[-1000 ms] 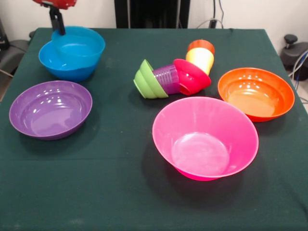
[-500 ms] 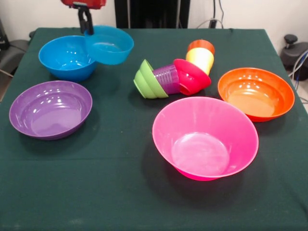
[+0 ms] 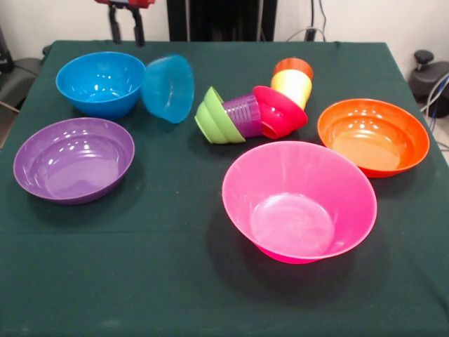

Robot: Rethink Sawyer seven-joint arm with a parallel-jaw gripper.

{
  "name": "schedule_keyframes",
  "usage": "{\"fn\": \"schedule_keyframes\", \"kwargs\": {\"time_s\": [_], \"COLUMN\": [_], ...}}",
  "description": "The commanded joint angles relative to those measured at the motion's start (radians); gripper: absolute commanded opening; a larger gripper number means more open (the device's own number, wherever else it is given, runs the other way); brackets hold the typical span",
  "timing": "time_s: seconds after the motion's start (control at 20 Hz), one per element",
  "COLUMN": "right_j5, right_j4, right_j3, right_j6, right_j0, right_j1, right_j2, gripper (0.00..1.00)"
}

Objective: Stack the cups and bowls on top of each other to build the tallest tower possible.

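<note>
My gripper [image 3: 127, 36] hangs open at the back left with nothing between its fingers. Just below and right of it, a small blue bowl [image 3: 169, 88] is tipped on its side beside the mid-sized blue bowl [image 3: 97, 83]. The tower lies toppled on the green cloth: green bowl [image 3: 212, 116], purple cup [image 3: 243, 116], red bowl [image 3: 282, 111], yellow cup [image 3: 292, 86] and orange cup [image 3: 293, 67], nested in a curved row. A purple bowl [image 3: 74, 159] sits at the left, an orange bowl [image 3: 372, 136] at the right, and the large pink bowl [image 3: 299, 200] in front of the tower.
The green table cloth [image 3: 161, 281] runs to the edges on all sides. A dark chair [image 3: 425, 70] and cables stand off the right edge, and the robot's black pedestal [image 3: 221, 20] rises behind the table.
The gripper carried the small blue bowl out of the larger blue bowl to the right, then opened and let it go. The bowl dropped and tipped onto its side.
</note>
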Motion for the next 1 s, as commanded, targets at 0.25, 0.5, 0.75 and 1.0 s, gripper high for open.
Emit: {"fn": "schedule_keyframes", "kwargs": {"time_s": [0.25,0.5,0.75,1.0], "right_j5": [-0.046,-0.048,-0.113,-0.216], "right_j4": [-0.104,-0.109,-0.124,-0.149], "right_j3": [0.049,0.064,0.082,0.084], "right_j6": [-0.064,-0.040,0.029,0.103], "right_j0": [-0.005,0.003,0.043,0.110], "right_j1": [-0.003,-0.018,-0.053,-0.081], "right_j2": [-0.026,-0.048,-0.086,-0.163], "gripper": [1.00,1.00,1.00,1.00]}}
